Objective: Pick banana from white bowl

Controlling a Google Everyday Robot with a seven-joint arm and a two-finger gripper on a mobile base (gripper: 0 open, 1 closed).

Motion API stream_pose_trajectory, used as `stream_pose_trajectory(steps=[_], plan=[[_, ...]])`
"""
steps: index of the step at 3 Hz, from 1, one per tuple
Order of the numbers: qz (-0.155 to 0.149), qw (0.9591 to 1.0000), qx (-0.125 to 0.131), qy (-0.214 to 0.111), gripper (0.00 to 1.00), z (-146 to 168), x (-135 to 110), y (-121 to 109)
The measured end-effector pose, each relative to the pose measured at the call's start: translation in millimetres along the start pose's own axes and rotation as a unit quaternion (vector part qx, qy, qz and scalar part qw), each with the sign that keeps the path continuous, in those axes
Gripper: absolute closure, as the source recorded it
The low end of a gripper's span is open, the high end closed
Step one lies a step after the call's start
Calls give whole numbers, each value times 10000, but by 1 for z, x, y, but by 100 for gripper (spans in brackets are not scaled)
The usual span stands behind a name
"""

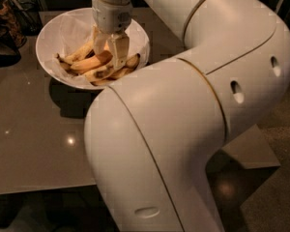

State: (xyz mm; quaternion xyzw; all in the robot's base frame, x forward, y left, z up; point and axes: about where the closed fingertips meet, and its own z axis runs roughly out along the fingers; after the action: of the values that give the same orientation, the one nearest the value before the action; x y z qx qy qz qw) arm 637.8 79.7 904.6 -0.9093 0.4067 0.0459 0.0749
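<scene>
Gripper (109, 56) inside white bowl (42, 43), jaws spread, tips down among bananas (91, 62) (several, brown-spotted, heaped on crinkled paper (70, 25)), bowl at far left of glossy grey worktop (34, 129), bulky white arm (193, 95) filling foreground and right

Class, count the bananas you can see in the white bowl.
4 bananas, all in the white bowl: one upper left, one middle, one below it, one right. The gripper stands over them and may hide more.

Bananas (87, 64) partly hidden under end effector (108, 58) in white bowl (46, 38)
</scene>
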Motion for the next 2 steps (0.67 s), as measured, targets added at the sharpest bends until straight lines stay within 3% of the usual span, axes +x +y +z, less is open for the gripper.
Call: stream_pose_trajectory(steps=[1,2], plan=[[2,10000,1,1,47,-3,0,0],[75,10000,-6,-14,46,0,6,15]])
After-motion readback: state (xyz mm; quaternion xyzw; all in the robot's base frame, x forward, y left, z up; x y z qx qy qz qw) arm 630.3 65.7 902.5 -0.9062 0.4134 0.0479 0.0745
